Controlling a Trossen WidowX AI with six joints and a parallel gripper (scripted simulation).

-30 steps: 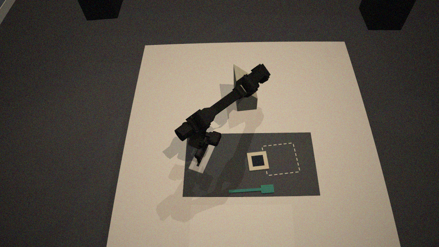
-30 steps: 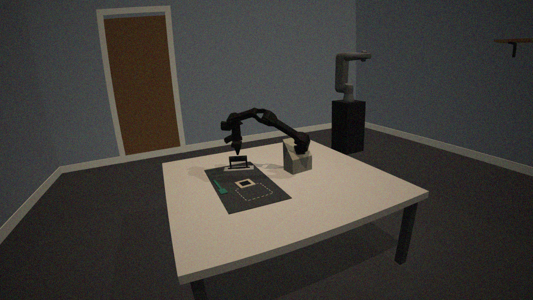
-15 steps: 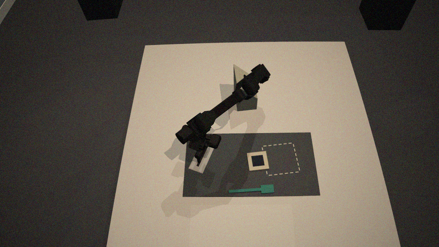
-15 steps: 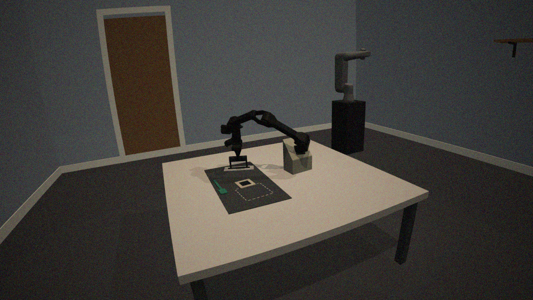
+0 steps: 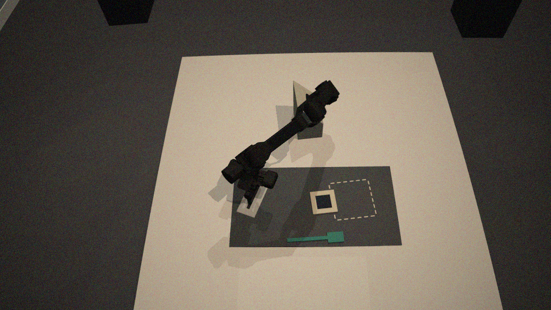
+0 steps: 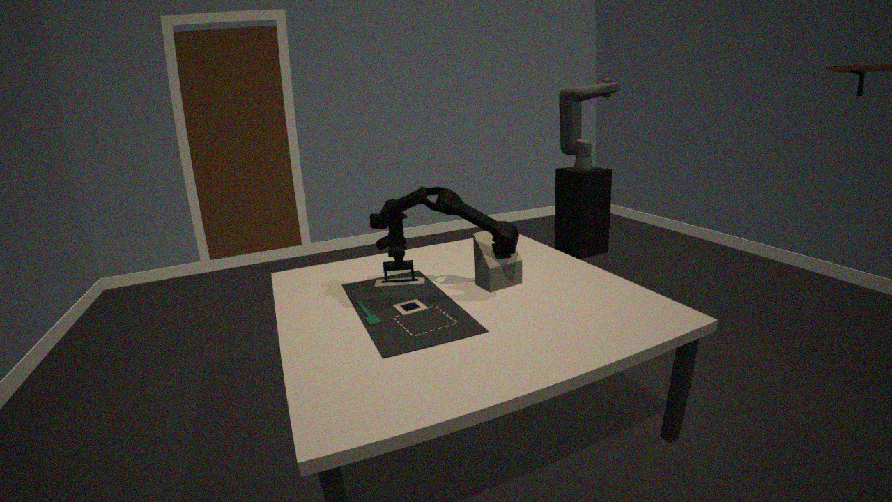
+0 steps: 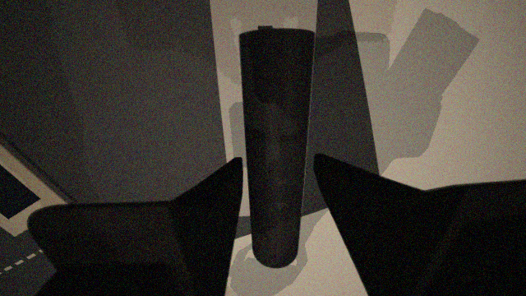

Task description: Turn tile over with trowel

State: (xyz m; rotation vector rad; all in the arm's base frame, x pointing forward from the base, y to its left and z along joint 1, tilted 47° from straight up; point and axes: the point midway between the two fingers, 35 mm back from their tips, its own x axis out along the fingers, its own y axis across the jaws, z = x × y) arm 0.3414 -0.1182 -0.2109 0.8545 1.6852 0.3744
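The trowel (image 5: 246,212) (image 6: 380,284) (image 7: 276,230) has a pale flat plate and a raised black bar handle. It rests at the mat's left end in the top view. My gripper (image 5: 253,186) (image 6: 398,260) (image 7: 278,163) is open around the handle; the wrist view shows narrow gaps on both sides. The square tile (image 5: 323,201) (image 6: 410,306) (image 7: 12,191) lies flat, its dark mark facing up. It covers part of the left side of the dashed outline (image 5: 367,179) (image 6: 414,335) (image 7: 35,255) and lies mostly outside it.
The dark mat (image 5: 387,231) (image 6: 386,346) lies on the pale table (image 5: 435,231) (image 6: 561,355). A flat green paddle-shaped tool (image 5: 335,237) (image 6: 372,319) lies along its edge, beyond the tile. The arm's base stands on a grey block (image 5: 310,132) (image 6: 488,272) behind the mat.
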